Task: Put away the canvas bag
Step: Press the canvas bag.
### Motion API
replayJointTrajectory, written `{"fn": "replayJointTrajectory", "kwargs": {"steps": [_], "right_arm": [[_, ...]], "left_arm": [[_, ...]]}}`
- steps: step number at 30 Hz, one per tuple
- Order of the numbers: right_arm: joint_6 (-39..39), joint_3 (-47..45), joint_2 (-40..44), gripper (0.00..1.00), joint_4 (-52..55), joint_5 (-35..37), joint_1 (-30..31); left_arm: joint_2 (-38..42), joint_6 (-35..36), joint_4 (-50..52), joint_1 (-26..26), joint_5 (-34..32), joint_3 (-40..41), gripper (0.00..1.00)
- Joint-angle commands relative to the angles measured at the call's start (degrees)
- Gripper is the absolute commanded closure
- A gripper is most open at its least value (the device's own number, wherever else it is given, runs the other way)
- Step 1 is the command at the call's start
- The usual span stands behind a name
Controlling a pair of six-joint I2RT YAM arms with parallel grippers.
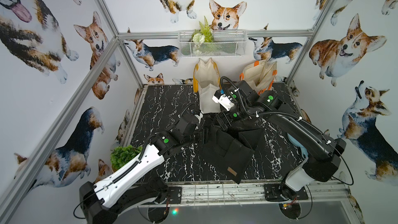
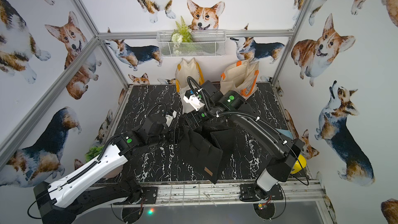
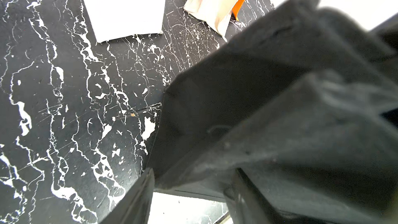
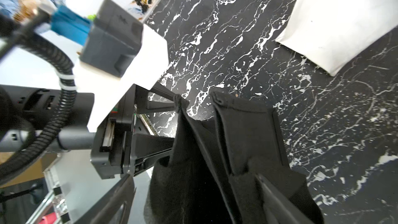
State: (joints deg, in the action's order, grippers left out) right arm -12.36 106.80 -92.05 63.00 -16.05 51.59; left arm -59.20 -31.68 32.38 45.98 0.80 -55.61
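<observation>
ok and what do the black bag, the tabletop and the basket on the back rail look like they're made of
Black bag: matte woven cloth, likely canvas; it creases softly, with stitched hems and a small tan label.
Tabletop: black marble-look surface with white veins, probably a printed film; scuffed.
Wire basket: white-coated metal mesh, see-through.

Both top views looked steeply down from high above the front edge, sharing nearly the whole marble table (image 1: 163,104). Each wrist camera sat close against the black bag (image 3: 258,87), facing the table; both showed its folds.
</observation>
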Motion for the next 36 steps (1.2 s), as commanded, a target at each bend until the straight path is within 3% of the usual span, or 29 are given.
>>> {"fn": "replayJointTrajectory", "kwargs": {"steps": [1,7,24,28,32,34,36], "right_arm": [[2.4,1.6,-1.8,0.14,5.2,6.9,2.0],[3.0,2.2,-3.0,0.15,7.3,12.0,4.1],[2.9,2.4,-3.9,0.33,9.1,17.5,5.1],[3.2,2.8,-4.4,0.44,9.5,16.2,5.3],[3.5,2.4,-4.3,0.49,9.2,12.9,5.4],[3.8,2.1,-3.7,0.57,9.1,11.9,5.3],[4.2,1.8,-2.8,0.75,9.0,11.3,5.4]], "left_arm": [[0.1,0.3,-2.4,-0.3,0.2,-0.4,0.39],[1.0,0.2,-2.1,-0.5,0.2,0.2,0.39],[2.2,0.4,-1.3,-1.2,0.2,0.4,0.37],[2.6,1.0,-0.4,-1.5,0.2,0.1,0.35],[3.3,1.8,0.5,-1.9,0.4,-0.2,0.33],[4.1,2.2,1.3,-2.2,0.3,-0.5,0.33],[5.1,2.8,2.1,-2.7,0.5,-0.9,0.32]]}}
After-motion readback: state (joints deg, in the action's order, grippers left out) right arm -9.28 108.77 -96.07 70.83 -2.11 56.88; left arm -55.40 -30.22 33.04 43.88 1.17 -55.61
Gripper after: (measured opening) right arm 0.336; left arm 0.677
